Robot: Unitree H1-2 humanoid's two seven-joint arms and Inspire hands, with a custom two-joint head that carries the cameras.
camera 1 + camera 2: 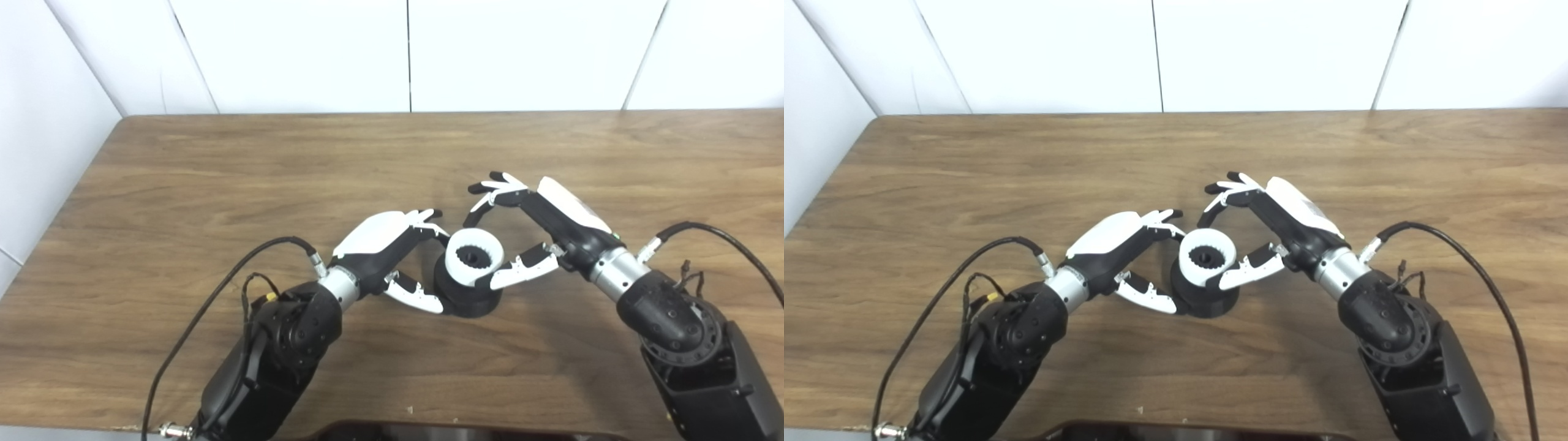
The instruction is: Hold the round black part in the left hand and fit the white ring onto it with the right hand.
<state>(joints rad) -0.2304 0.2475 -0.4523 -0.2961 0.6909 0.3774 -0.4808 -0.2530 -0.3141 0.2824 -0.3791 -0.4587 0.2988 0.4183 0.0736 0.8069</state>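
Right robot hand (531, 228) holding white ring (474, 256).

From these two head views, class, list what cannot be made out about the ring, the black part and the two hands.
- Whether the white ring is fully seated on the round black part: both views, too small.
- Whether the left hand grips the part: its fingers pass behind it.
- How firmly the right hand holds the ring: unclear.
- Dark object at the bottom edge: cut off.

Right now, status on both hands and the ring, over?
Left hand gripping round black part on table. Right hand holding white ring. Ring over part. Nothing in the way.
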